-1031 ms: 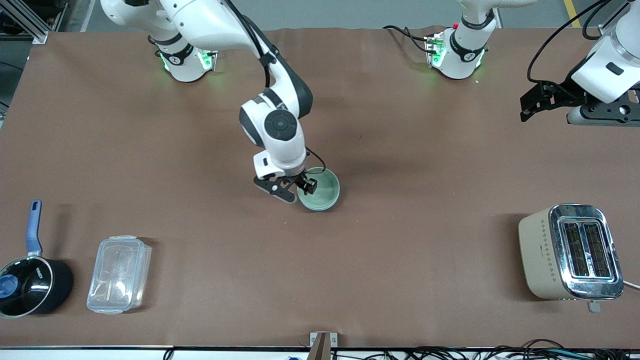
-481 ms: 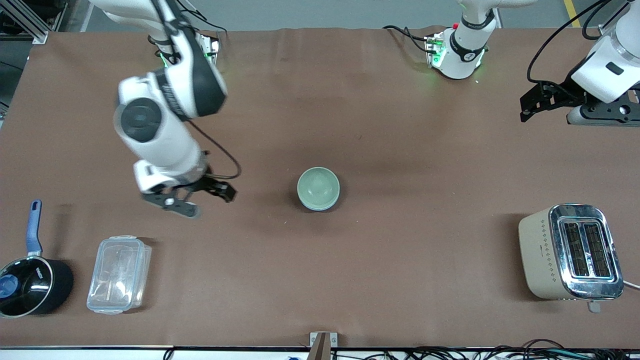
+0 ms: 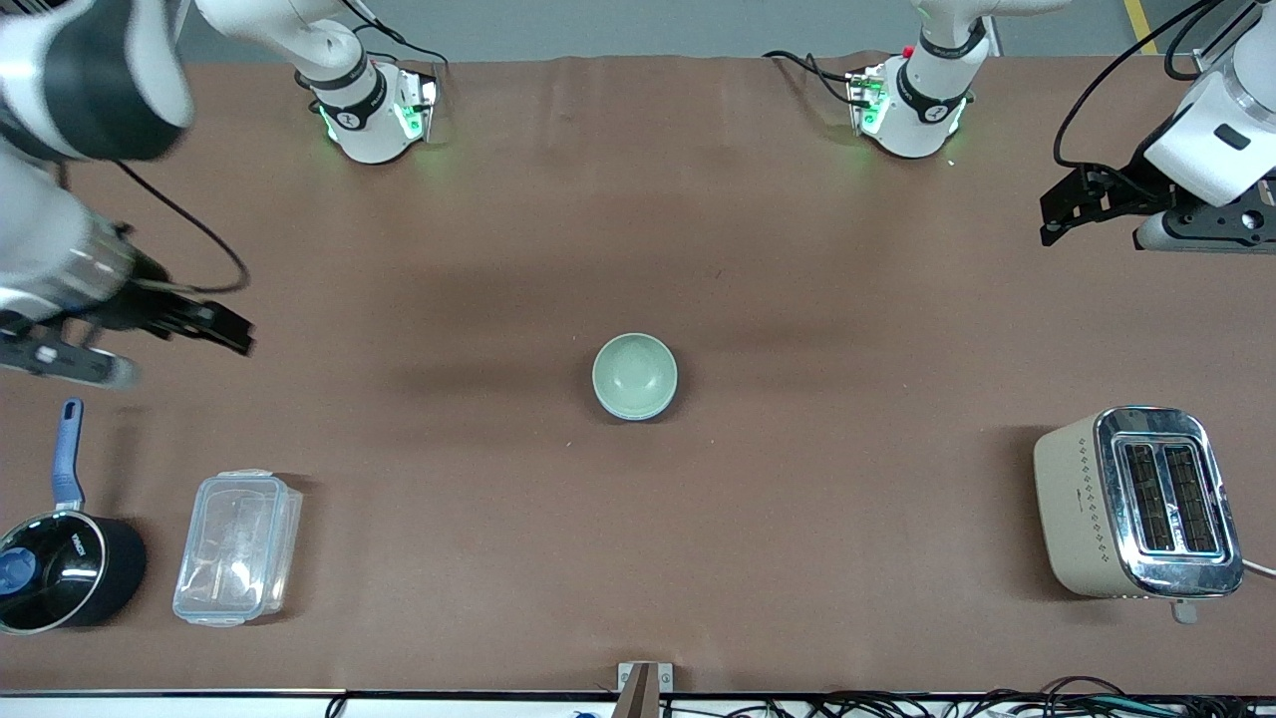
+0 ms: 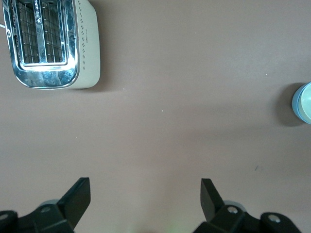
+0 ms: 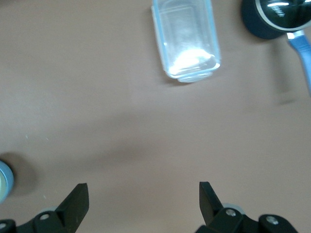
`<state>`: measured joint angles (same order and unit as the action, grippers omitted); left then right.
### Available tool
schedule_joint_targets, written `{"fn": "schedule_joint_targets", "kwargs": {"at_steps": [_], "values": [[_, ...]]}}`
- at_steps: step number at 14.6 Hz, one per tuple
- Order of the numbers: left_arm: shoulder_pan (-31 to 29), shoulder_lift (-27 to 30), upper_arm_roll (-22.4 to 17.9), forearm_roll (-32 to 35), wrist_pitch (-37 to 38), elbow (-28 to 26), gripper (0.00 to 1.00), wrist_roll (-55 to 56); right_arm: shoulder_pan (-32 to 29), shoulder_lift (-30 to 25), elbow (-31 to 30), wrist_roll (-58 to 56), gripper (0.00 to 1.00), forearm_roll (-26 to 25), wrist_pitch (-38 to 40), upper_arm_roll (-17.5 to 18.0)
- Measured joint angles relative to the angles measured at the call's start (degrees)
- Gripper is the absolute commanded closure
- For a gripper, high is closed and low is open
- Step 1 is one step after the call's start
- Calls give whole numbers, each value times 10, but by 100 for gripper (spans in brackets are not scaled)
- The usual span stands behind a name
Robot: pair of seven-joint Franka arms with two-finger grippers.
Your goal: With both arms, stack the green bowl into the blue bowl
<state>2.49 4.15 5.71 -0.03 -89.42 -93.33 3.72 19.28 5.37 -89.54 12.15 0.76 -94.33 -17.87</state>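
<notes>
The green bowl [image 3: 634, 372] sits nested in the blue bowl [image 3: 639, 416] at the middle of the table; only a thin blue edge shows under it. Both show at the edge of the left wrist view, green bowl [image 4: 306, 103] in blue bowl [image 4: 294, 102], and of the right wrist view, green bowl [image 5: 2, 184] in blue bowl [image 5: 10, 174]. My right gripper [image 3: 227, 333] is open and empty in the air at the right arm's end of the table, and its jaws stand wide apart in the right wrist view [image 5: 143, 200]. My left gripper [image 3: 1049, 217] waits open and empty at the left arm's end [image 4: 146, 196].
A beige and chrome toaster [image 3: 1136, 504] stands near the front camera at the left arm's end [image 4: 48, 43]. A clear plastic box [image 3: 237, 546] and a black saucepan with a blue handle [image 3: 60, 563] lie at the right arm's end, below my right gripper [image 5: 185, 41] [image 5: 279, 17].
My right gripper let go of the green bowl's rim and swung away from the bowls toward the right arm's end of the table. The bowls stayed put. The left arm barely moved.
</notes>
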Motion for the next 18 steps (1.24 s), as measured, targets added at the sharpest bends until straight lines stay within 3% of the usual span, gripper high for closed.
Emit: {"fn": "schedule_joint_targets", "kwargs": {"at_steps": [3, 5, 12, 18], "values": [[1, -3, 0, 0, 0, 4, 0, 0, -122, -61, 1, -128, 0, -1, 46, 48], [2, -4, 1, 0, 0, 5, 0, 0, -163, -88, 15, -185, 0, -1, 66, 59], [1, -5, 0, 0, 10, 7, 0, 0, -184, -68, 42, -185, 0, -1, 76, 103], [-3, -5, 0, 0, 17, 10, 0, 0, -187, -64, 49, -174, 0, -1, 76, 112]]}}
